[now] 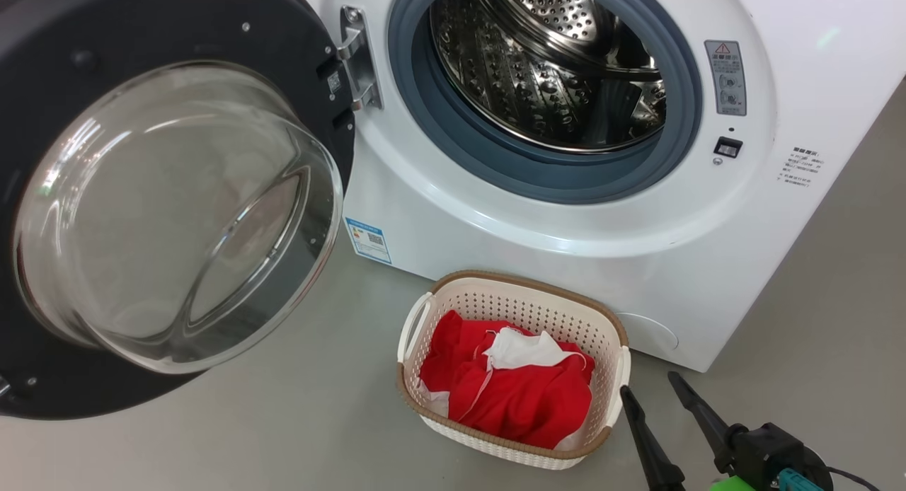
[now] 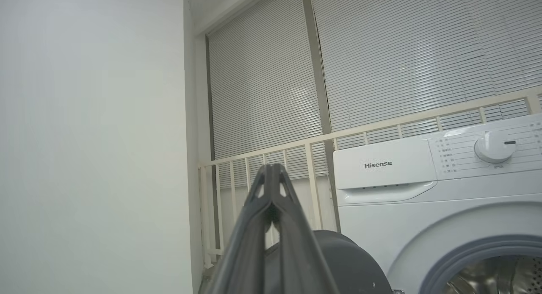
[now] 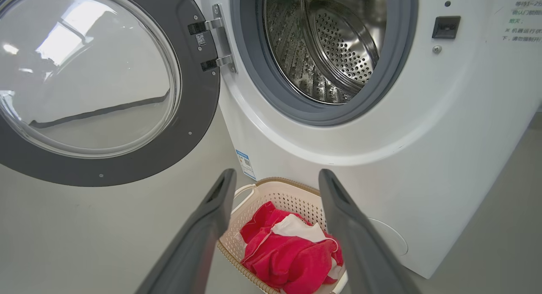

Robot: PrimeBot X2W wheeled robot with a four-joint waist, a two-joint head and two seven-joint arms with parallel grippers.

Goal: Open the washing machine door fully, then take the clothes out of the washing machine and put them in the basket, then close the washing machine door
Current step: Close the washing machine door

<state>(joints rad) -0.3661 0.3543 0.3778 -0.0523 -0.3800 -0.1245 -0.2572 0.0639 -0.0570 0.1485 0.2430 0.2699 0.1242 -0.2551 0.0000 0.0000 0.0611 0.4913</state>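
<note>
In the head view, the right gripper rises from five o'clock, its two dark fingers spread apart and empty, tips pointing toward eleven o'clock just beside the right handle of the basket. The basket sits on the grey floor at six o'clock, close against the front of the washing machine. The clothes lie bunched inside it (red with a white panel on top). The washing machine door hangs wide open at nine o'clock, and the steel drum at twelve o'clock shows bare metal.

In the left wrist view, the left gripper points up from six o'clock with its fingers pressed together on nothing. A white wall is at nine o'clock, blinds and a cream railing at one o'clock, and the washing machine with its dial at four o'clock.

In the right wrist view, the right gripper frames the basket and clothes between its parted fingers at six o'clock. The door is at ten o'clock and the drum at one o'clock.
</note>
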